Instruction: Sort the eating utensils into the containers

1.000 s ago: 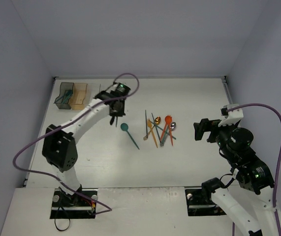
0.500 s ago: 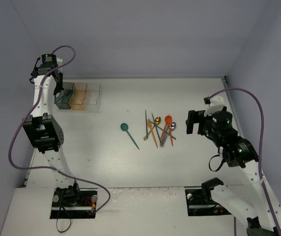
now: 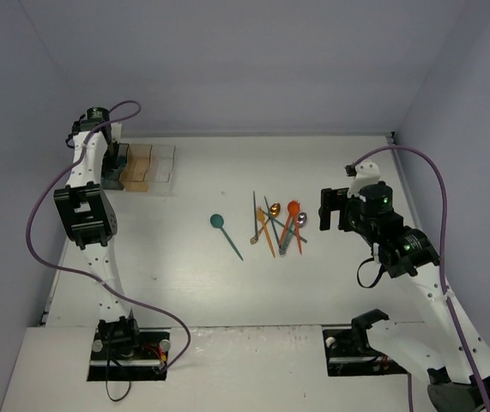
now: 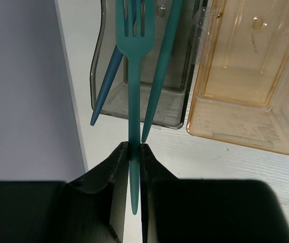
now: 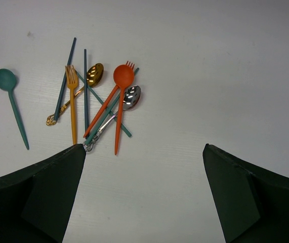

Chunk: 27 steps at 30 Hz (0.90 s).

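Observation:
My left gripper (image 4: 133, 146) is shut on the handle of a teal fork (image 4: 132, 76). The fork's tines hang over the dark grey container (image 4: 169, 109), which holds two teal sticks (image 4: 157, 76). Beside it stand the amber container (image 4: 245, 101) and the clear one (image 3: 166, 166). From above, the left gripper (image 3: 113, 163) sits right at the dark bin. Mid-table lies a pile of utensils (image 3: 279, 225): an orange fork (image 5: 73, 101), gold spoon (image 5: 94, 75), orange spoon, another orange fork, silver spoon (image 5: 131, 96) and teal sticks (image 5: 85, 86). A teal spoon (image 5: 11, 101) lies apart. My right gripper (image 5: 144, 147) is open, just right of the pile.
The left wall runs close beside the dark bin (image 3: 116, 176) and the left arm. The back wall stands just behind the row of bins. The right arm (image 3: 399, 249) reaches in from the right side of the table.
The left arm swung from mid-table to the far-left bins with the teal fork and has come down over the dark bin. The right gripper edged left toward the pile.

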Tool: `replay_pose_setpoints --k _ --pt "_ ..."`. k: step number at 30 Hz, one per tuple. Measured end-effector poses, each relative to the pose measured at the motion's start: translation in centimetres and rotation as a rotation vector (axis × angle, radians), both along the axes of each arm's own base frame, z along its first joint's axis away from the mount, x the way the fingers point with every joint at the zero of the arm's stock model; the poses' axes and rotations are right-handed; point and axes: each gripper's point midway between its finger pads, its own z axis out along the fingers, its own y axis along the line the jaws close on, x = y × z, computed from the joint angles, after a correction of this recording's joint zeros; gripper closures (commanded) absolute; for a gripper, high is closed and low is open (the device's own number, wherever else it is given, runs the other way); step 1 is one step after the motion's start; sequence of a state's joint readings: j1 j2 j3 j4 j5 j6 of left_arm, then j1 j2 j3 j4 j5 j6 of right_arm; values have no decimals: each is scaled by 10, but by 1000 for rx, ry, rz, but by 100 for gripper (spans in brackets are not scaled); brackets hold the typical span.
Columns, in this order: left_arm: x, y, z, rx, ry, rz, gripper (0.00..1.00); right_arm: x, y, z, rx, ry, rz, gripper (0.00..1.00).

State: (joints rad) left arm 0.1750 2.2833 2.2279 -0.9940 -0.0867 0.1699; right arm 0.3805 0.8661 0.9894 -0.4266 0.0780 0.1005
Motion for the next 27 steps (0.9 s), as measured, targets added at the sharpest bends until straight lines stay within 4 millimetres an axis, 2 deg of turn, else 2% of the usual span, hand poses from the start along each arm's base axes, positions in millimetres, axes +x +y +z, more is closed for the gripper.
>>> replay_pose_setpoints --k 4,10,14,19,23,25,27 --pt "1 2 -1 -6 0 6 86 0 0 0 0 -2 0 0" --pt "4 2 5 -11 -19 20 80 0 0 2 3 -9 0 0" --pt "11 0 17 -25 -60 22 79 -1 0 3 5 -13 -1 0" --pt "18 -4 26 -46 -102 37 69 -2 -1 5 7 -19 0 0" --pt "15 -18 25 -106 -110 74 59 -2 -1 6 9 -23 0 0" --pt "7 -35 27 -141 -111 102 55 -2 -1 6 11 -22 -1 0" --pt "-4 -60 34 -166 -105 101 50 -2 -1 6 12 -22 -1 0"
